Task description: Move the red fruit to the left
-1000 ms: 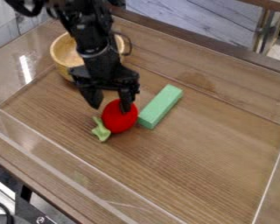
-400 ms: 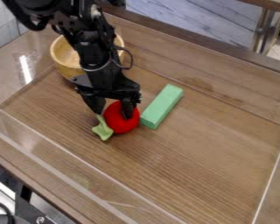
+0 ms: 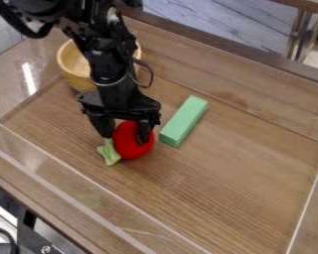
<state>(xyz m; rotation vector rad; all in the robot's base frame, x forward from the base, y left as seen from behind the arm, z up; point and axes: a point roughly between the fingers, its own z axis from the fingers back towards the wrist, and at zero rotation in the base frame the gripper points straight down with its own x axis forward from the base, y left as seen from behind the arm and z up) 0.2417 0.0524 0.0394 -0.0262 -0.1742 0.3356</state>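
- One red fruit [image 3: 132,141] lies nearest on the wooden counter [image 3: 229,189], its green leaf pointing left, shifted slightly left since a second ago.
- The hand [image 3: 122,125] is lowered straight over it, fingers spread wide around it and not closed; a grasp is judged not yet made.
- One light-green block [image 3: 183,120] lies just right of the fruit.
- One wooden bowl [image 3: 72,65] is set farthest back, behind the arm.
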